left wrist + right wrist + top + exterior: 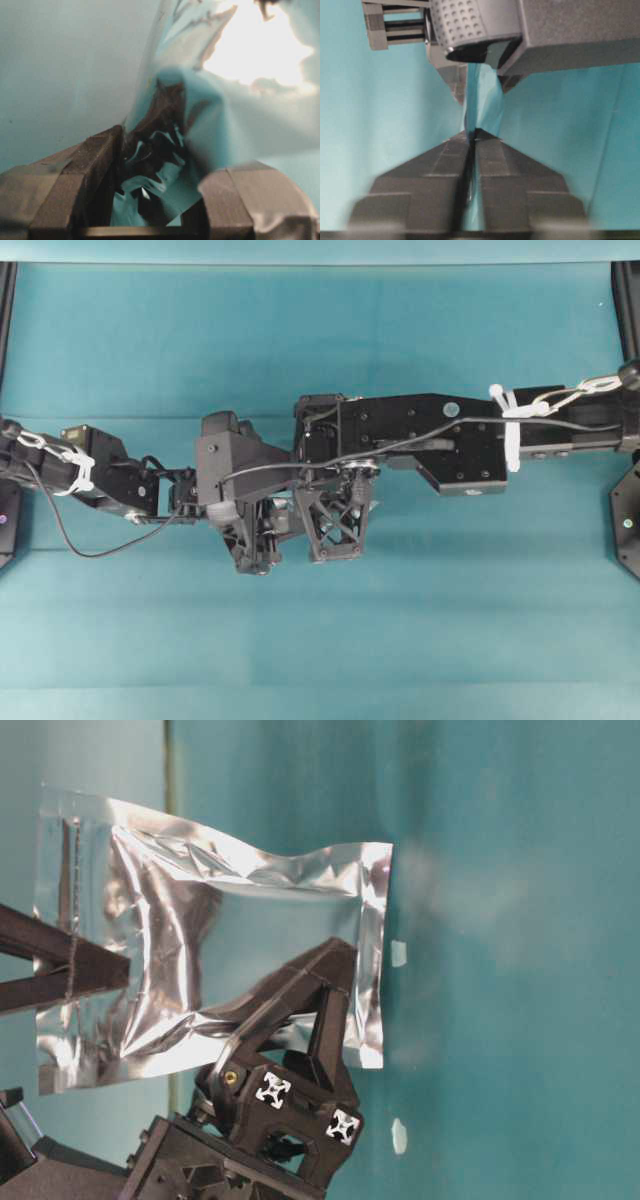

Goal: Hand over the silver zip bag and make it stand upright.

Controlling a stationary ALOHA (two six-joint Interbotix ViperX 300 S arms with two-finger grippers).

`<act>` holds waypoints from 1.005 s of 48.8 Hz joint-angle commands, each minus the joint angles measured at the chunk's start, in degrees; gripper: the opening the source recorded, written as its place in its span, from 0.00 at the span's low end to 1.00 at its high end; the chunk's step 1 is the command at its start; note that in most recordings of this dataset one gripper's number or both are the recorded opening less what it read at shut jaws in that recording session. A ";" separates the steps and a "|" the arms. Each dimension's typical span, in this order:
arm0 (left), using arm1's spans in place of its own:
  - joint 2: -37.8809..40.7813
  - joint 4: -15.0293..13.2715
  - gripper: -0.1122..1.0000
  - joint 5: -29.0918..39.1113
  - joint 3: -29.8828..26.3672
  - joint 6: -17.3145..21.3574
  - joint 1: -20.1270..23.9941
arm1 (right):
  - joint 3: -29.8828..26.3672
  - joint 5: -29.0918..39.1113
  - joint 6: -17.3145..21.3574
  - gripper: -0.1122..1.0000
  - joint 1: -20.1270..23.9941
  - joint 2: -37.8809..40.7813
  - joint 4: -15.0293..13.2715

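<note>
The silver zip bag (250,920) is gripped by both the left gripper (160,200) and the right gripper (471,137), so the handover is judged midway, with release and standing upright left

The bag (240,920) is thin foil, mirror-shiny and heavily crinkled, with flat smooth sealed edges; in the left wrist view its skin reflects the teal around it and glares white in one patch. The table (320,340) is a matt teal surface, even and slightly grainy. The arms (430,435) are black, mostly matt plastic and metal with a faint sheen. The left gripper (160,200) has pads (90,170) of dull, rough dark material. White plastic ties (510,430) bind the cables.
</note>
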 commanded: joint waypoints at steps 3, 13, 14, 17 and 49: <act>-0.18 0.18 0.42 -0.18 -0.26 -0.09 -0.70 | -0.35 -0.62 1.49 0.55 0.62 -0.88 0.35; -0.26 0.18 0.39 -0.09 -0.18 -0.09 -0.79 | -0.26 -2.20 2.72 0.93 1.05 -2.46 -1.41; -0.26 0.18 0.39 -0.09 -0.26 -0.09 -0.79 | -0.26 -2.02 2.72 0.93 1.05 -2.55 -1.49; -0.26 0.18 0.39 0.00 -0.18 -0.09 -0.88 | 0.09 -1.41 2.81 0.92 0.97 -3.52 -1.93; -0.18 0.18 0.39 1.58 -0.26 1.76 -1.41 | 17.58 -1.41 14.85 0.92 4.75 -26.89 -6.86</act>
